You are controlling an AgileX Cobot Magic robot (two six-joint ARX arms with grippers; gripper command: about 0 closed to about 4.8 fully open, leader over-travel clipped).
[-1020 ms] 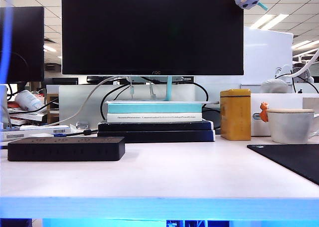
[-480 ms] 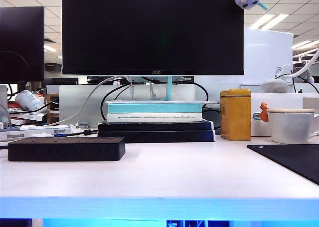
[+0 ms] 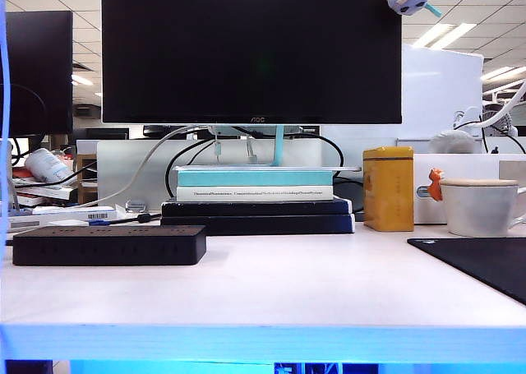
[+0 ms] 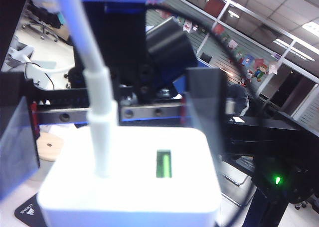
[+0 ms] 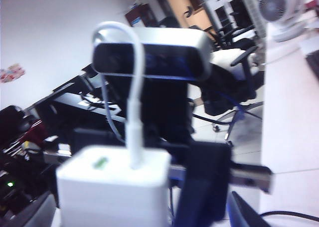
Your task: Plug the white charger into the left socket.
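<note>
The left tool (image 4: 112,137) clamped the white charger (image 4: 132,174). The right tool (image 5: 139,214) gaped wide beside it. The charger needed squaring over the power strip's (image 3: 109,245) left socket before pressing.

White charger (image 4: 129,179) with green light — matte-black power strip (image 3: 109,245), yellow tin (image 3: 388,188)

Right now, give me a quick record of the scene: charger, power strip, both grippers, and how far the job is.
white charger: in the air, thin cable rising from one end
left gripper: closed on the white charger, off the exterior view
right gripper: jaws wide open, facing the charger close up
power strip: flat at the left of the table, seen side-on, sockets hidden
progress: charger not yet plugged in
</note>
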